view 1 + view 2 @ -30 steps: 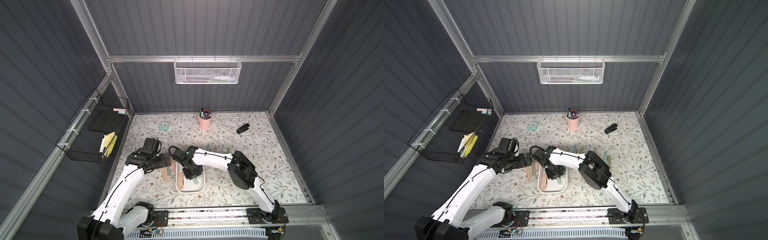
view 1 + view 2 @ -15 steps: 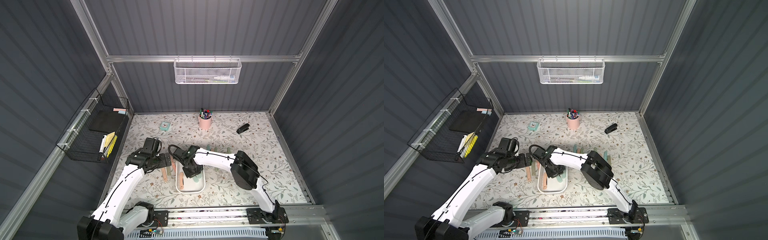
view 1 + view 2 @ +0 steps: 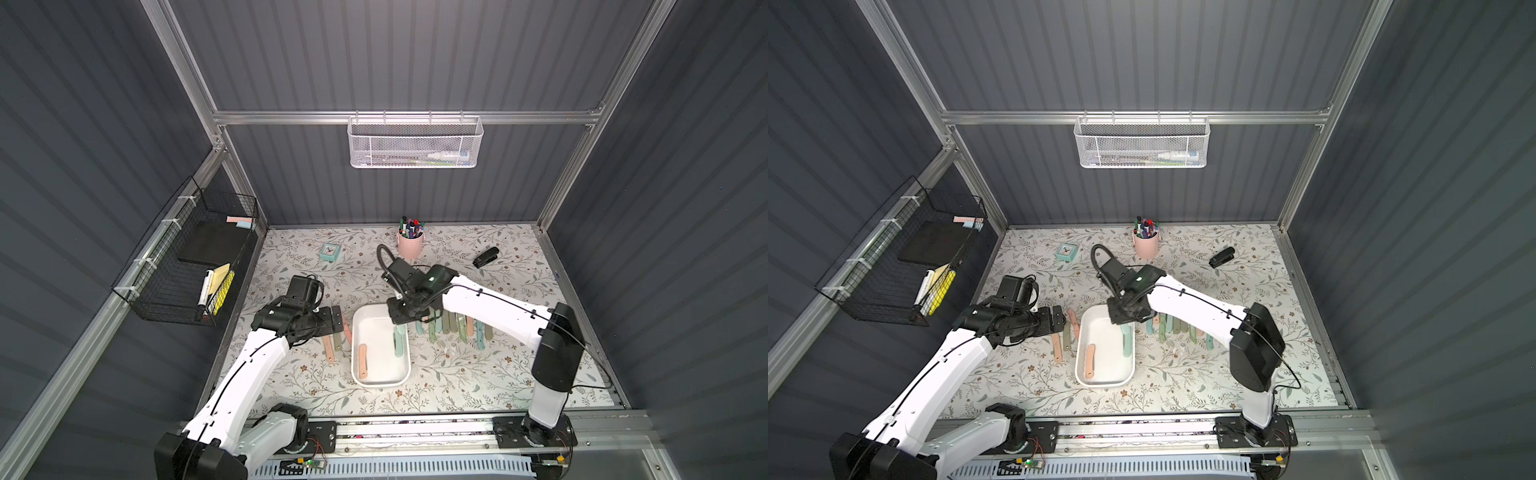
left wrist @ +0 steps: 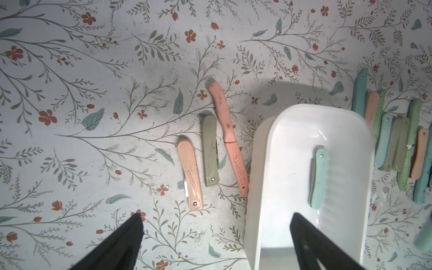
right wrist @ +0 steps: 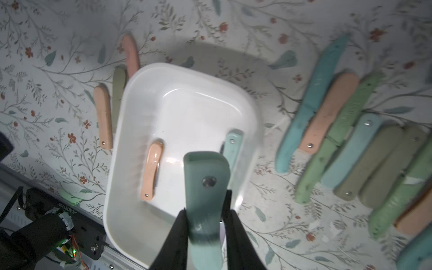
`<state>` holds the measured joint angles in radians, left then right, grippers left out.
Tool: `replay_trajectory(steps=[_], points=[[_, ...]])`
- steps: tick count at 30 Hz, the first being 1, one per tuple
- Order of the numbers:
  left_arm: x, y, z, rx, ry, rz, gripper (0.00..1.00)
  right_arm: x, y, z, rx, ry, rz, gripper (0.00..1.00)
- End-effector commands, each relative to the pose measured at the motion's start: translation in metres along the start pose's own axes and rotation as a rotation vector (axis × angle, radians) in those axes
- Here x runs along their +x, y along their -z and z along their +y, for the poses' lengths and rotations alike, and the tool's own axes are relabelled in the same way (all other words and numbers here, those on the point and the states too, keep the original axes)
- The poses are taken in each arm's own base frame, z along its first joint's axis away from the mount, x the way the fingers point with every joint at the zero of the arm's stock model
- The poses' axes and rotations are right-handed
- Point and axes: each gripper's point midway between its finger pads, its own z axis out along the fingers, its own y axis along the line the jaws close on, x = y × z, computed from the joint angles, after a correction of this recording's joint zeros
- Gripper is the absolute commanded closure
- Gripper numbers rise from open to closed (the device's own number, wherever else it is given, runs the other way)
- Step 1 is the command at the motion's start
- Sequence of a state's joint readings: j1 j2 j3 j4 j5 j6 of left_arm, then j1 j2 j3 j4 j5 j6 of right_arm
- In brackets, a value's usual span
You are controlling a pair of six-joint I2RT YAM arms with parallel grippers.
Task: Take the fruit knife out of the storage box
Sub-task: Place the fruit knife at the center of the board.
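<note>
The storage box (image 4: 261,175) is open-topped, with bare floor between its peach folding knife (image 5: 152,170) and teal folding knife (image 4: 318,180). The right gripper (image 5: 207,211), clamping a fruit knife (image 5: 205,177), overhangs its far end. 3 knives (image 4: 210,149) flank its left, a knife row (image 5: 350,149) its right.

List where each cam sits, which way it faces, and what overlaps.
Top views: high over the front rail, facing down and back; left arm, right arm, left gripper, right gripper, whole table show.
Left wrist: on the left arm, facing down at the storage box; its open fingers show.
Right wrist: on the right arm, facing down into the box; fingers shut on the teal fruit knife show.
Shared: every view sees the box.
</note>
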<state>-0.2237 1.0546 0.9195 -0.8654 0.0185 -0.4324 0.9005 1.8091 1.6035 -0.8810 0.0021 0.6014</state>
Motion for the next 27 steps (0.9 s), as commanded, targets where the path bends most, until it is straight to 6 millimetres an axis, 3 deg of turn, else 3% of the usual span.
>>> replay_trajectory(steps=[1, 6, 9, 12, 19, 27], points=[[0.003, -0.004, -0.005, 0.028, -0.007, 0.018, 0.01, 0.002, 0.007, -0.068, 0.076, -0.12, 0.007, 0.84], [0.005, -0.007, -0.012, 0.065, -0.016, 0.04, 0.01, 0.026, 0.011, -0.184, 0.19, -0.314, 0.03, 0.84], [0.006, -0.01, -0.016, 0.087, -0.018, 0.055, 0.01, 0.047, 0.009, -0.236, 0.248, -0.403, 0.065, 0.83], [0.006, -0.011, -0.018, 0.094, -0.018, 0.06, 0.01, 0.064, 0.005, -0.272, 0.3, -0.468, 0.107, 0.83], [0.007, -0.012, -0.017, 0.092, -0.02, 0.061, 0.01, 0.084, -0.005, -0.323, 0.441, -0.513, 0.209, 0.83], [0.006, -0.011, -0.016, 0.088, -0.021, 0.057, 0.01, 0.074, -0.036, -0.318, 0.344, -0.502, 0.244, 0.84]])
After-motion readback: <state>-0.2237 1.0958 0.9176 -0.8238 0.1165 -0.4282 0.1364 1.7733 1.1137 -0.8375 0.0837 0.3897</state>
